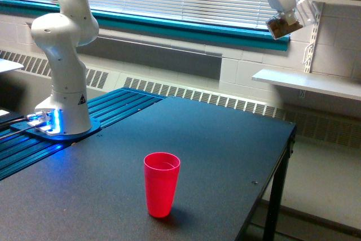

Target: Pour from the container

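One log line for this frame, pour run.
gripper: holding clear cup, tilted, brown contents | position: high, exterior view's right, off table | red cup: upright on table | pour: not started

White glossy arm (63, 32), rounded bulbous joints, at frame left. Black triangular marking on its lower column. Base (56, 125) glows blue, cables plugged in. Upper right: white gripper (282, 4) housing, black joint ring.

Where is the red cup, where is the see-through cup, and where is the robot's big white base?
red cup (161, 187), exterior view, on its outer side wall.
clear cup (286, 23), exterior view, on its brown contents, held tilted up high.
robot base (66, 111), exterior view, on the white column.
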### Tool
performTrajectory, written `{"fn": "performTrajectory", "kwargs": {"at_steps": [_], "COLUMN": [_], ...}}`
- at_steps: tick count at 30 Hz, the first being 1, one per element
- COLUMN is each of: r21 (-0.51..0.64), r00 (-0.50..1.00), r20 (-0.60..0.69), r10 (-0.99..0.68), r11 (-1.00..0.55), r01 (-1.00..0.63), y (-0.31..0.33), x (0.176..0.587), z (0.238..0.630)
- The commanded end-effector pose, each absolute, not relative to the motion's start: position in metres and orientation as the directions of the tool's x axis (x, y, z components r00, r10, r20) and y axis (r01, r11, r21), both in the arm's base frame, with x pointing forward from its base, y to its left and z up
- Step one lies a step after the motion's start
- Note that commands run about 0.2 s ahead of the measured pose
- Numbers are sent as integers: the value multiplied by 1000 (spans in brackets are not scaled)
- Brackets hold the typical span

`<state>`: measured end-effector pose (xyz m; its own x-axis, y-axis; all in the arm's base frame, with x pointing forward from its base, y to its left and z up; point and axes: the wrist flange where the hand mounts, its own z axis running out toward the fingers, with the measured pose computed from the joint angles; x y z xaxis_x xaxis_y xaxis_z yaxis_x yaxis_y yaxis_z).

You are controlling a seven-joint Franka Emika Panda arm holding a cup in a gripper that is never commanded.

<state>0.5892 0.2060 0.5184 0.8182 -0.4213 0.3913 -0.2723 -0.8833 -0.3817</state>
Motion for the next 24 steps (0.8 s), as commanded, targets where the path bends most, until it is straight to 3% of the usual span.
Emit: {"fn": "performTrajectory", "kwargs": {"at_steps": [1, 24], "r21": [-420, -344], "r00": [817, 746], "r20": [384, 387], "r10": [-430, -542], "r11": [-869, -835], "r01": [-259, -429], "y": [256, 210], "x": [569, 574], "z": [529, 512]}}
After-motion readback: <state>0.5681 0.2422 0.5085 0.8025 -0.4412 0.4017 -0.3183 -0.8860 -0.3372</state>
